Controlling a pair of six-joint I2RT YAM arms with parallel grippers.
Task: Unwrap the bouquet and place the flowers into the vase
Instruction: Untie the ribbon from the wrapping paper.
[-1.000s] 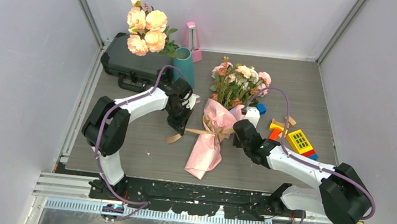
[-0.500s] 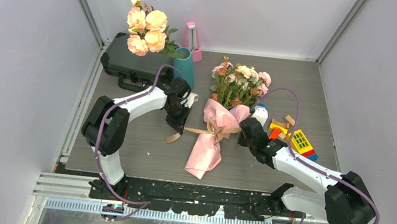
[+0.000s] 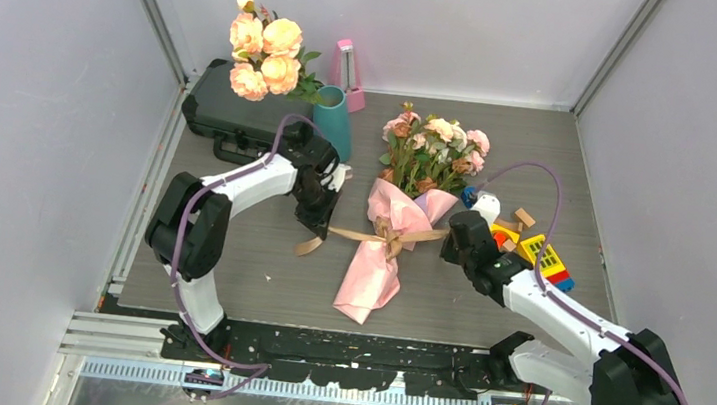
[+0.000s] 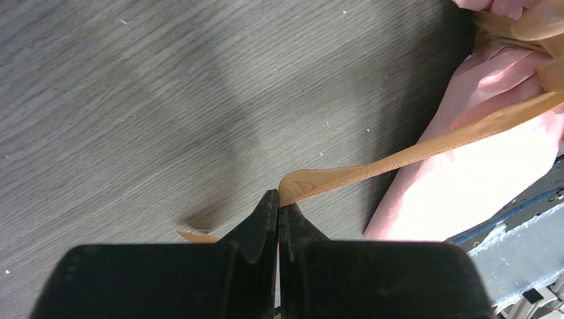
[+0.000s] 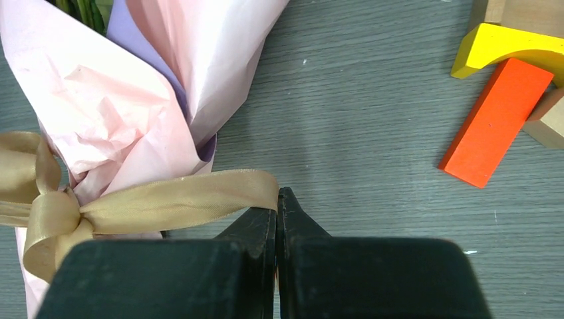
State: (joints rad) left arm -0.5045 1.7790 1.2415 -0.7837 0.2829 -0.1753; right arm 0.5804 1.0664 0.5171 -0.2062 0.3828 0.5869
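Two tan ribbon tails [image 5: 186, 199] pinched tight in left gripper [image 4: 278, 201] and right gripper [image 5: 277, 199]; untying the bouquet [image 3: 373, 264] probably needs outward pulls next

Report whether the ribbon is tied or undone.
Tied: the ribbon is knotted round the bouquet; left gripper and right gripper pinch its tails.

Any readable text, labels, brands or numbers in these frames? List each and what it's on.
None readable.
Yellow toy: it carries a grid of green squares, too small to tell whether they bear marks.
Black case, vase, wrapping paper, ribbon, orange block: no print visible.
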